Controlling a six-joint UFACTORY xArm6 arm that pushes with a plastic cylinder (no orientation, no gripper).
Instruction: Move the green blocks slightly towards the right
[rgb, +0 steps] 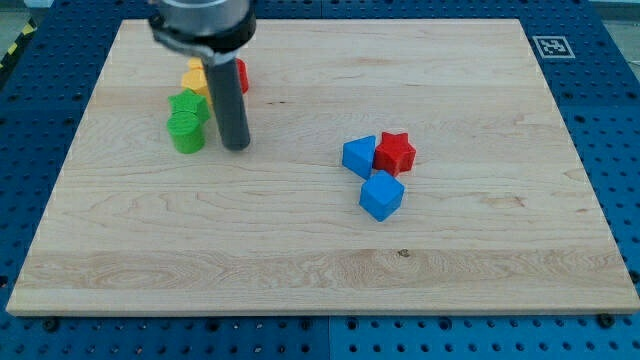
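Tip just right of green blocks, pale wooden board, blue pegboard

Rod: upper part runs into a blurred dark mount, cut off by the view's top edge. Red block, at 12 o'clock from my tip: mostly hidden behind rod, shape n/a. Yellow block, approx. 11 o'clock from tip: partly covered by mount and rod (shape unclear). Board: far edge partly hidden behind mount.
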